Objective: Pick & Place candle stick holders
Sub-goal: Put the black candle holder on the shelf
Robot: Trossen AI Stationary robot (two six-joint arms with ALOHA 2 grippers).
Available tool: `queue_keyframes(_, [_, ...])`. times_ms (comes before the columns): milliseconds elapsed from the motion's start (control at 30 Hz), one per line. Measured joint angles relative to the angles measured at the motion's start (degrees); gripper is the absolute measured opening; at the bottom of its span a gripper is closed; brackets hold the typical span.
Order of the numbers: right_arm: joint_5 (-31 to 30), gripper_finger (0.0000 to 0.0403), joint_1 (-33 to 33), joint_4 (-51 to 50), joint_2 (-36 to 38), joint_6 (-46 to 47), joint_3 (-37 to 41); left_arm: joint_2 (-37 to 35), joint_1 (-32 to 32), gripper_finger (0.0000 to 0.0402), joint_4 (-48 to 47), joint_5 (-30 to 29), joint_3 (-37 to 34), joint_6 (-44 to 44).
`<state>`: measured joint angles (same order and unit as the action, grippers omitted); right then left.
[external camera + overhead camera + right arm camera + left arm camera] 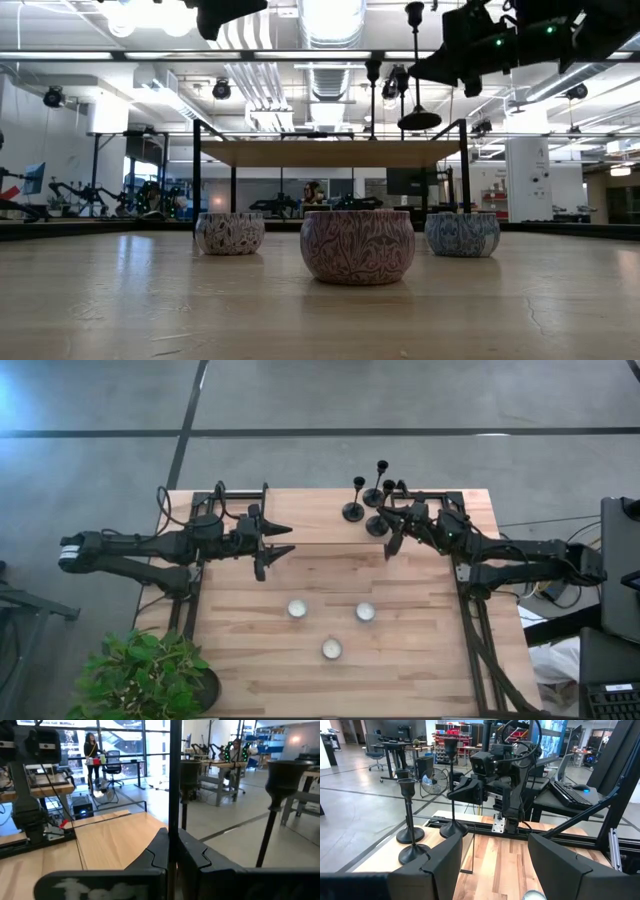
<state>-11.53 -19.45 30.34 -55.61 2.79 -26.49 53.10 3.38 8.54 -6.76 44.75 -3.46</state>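
Three black candlestick holders are at the table's far right. Two stand on their round bases (353, 512) (375, 497); they also show in the right wrist view (186, 780) (279, 790). My right gripper (392, 532) is shut on the third holder (383, 508), whose base (420, 120) hangs in the air in the low view. My left gripper (285, 540) is open and empty over the table's far left, pointing toward the holders; its fingers stand apart in the left wrist view (495, 865). My right gripper pinches the third holder's thin stem (174, 795) between its two fingers (155, 852). The fingers come level from the table's right side and lie across the stem. The holder stands upright in the hold, its base lifted clear of the table.
Three small round patterned candle cups (297, 608) (365, 612) (331, 649) stand in the table's middle and near part; they fill the front of the low view (357, 245). A potted plant (140, 675) stands at the near left corner. Black frame rails (470, 630) run along the table's sides.
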Motion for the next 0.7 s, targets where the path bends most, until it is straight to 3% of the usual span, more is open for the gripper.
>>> queue_keyframes(700, [13.5, 0.0011, -6.8, 0.1, -1.1, 1.5, 1.4, 0.0, 0.0, 0.0234, 0.0, -0.7, 0.0, 0.0])
